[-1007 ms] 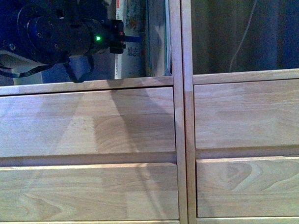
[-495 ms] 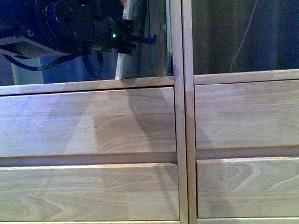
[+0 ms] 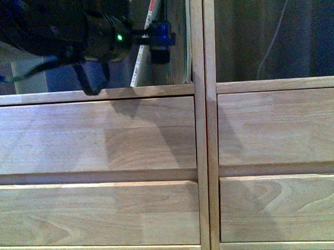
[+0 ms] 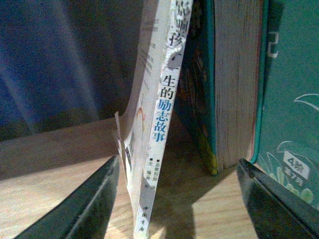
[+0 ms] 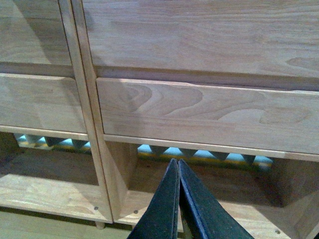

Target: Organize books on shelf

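A thin paperback (image 4: 159, 114) with a white spine stands leaning on the board of the shelf (image 3: 151, 136), its top tipped toward a thicker teal book (image 4: 234, 84) with yellowed pages. My left gripper (image 4: 177, 199) is open, and the paperback's foot stands between its dark fingers (image 4: 84, 204) without touching either one. In the front view that gripper (image 3: 159, 40) reaches into the upper-left compartment beside the slanted paperback (image 3: 137, 68). My right gripper (image 5: 175, 167) is shut on nothing, low in front of a bottom compartment of the shelf (image 5: 199, 109).
Another teal cover (image 4: 294, 99) stands against the thick book's far side. A vertical divider (image 3: 204, 102) splits the unit; a white cable (image 3: 273, 33) hangs behind the upper-right compartment. Blue and yellow shapes (image 5: 164, 151) show through the open back below.
My left arm has moved a little right and back toward the front camera. The paperback's spine now leans more steeply.
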{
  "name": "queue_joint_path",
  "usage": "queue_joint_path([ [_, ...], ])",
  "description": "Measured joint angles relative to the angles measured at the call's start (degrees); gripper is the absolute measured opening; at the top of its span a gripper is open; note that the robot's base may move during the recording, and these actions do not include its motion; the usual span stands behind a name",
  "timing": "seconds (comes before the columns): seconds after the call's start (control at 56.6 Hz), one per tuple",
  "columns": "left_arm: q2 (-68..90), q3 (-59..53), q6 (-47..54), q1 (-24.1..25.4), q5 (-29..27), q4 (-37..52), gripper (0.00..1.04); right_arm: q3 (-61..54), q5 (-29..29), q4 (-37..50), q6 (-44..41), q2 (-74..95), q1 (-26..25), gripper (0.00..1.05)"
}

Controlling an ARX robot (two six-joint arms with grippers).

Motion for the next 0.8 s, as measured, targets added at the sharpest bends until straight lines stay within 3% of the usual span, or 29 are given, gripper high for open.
queue_joint_path([
  [0.053,-3.8,-3.6,-2.4,0.6,0.8,0.3,0.99,-0.2,0.0,0.0,0.0,-0.2,0.0,0.04],
  [0.124,-8.7,-8.6,-4.6,1.8,1.9,1.3,0.97,-0.4,0.0,0.0,0.0,-0.3,0.0,0.15],
  [0.371,-31.6,-33.5,-10.8,11.0,12.8,-0.1,0.97,-0.4,0.0,0.0,0.0,-0.3,0.0,0.58],
  [0.583,-36.2,-36.5,-11.8,11.7,13.8,-0.3,0.97,-0.4,0.0,0.0,0.0,-0.4,0.0,0.91],
  [0.618,-36.1,-36.5,-11.3,11.4,12.0,-1.2,0.96,-0.4,0.0,0.0,0.0,-0.4,0.0,0.96],
  [0.636,-36.4,-36.5,-10.8,10.9,8.5,-3.1,0.93,-0.4,0.0,0.0,0.0,-0.4,0.0,0.98],
  [0.671,-37.6,-37.9,-9.9,10.8,2.1,-6.2,0.86,-0.4,0.0,0.0,0.0,-0.4,0.0,0.98],
  [0.724,-39.7,-41.9,-9.2,11.0,-3.3,-5.9,0.77,-0.4,0.0,0.0,0.0,-0.4,0.0,0.97],
  [0.795,-42.7,-47.8,-8.7,12.1,-4.6,-3.4,0.65,-0.4,0.0,0.0,0.0,-0.4,0.0,0.98],
])
